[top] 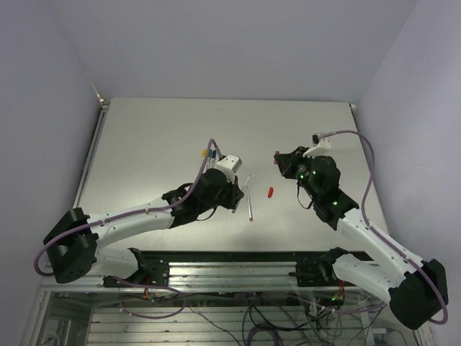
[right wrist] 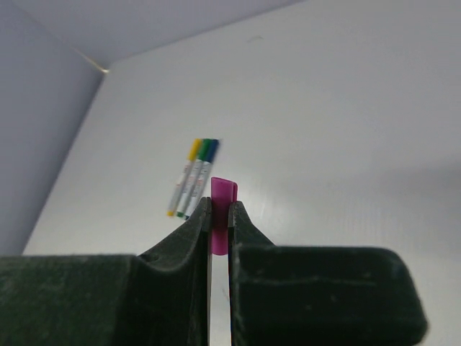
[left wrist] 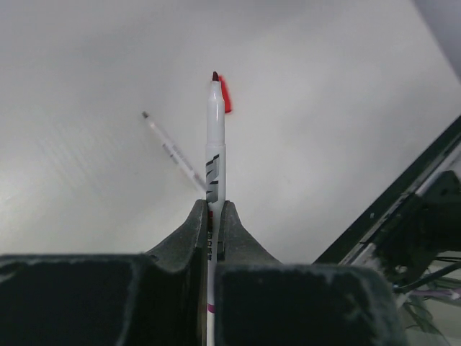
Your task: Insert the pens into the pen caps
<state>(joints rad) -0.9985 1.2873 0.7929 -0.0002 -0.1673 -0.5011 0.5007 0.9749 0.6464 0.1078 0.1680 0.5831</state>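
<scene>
Left gripper (left wrist: 214, 210) clamps whitish marker pen (left wrist: 215, 137), dark tip; right gripper (right wrist: 220, 210) pinches stubby purple plastic cap (right wrist: 223, 189). Capping step, it seems: next, align tip to cap mouth, push.

A robotics lab test cell: a bare grey table (top: 144, 144) is boxed in by plain pale walls (top: 216, 43) at 9, 12 and 3 o'clock. A left arm (top: 130, 220) and a right arm (top: 374, 241), white and black, are bolted to a metal rail (top: 230, 268) at 6 o'clock. Purple cables (top: 346, 131) loop along both arms, green lights (top: 315, 175) glow on the right one, and loose wires (top: 274, 317) tangle under the rail
</scene>
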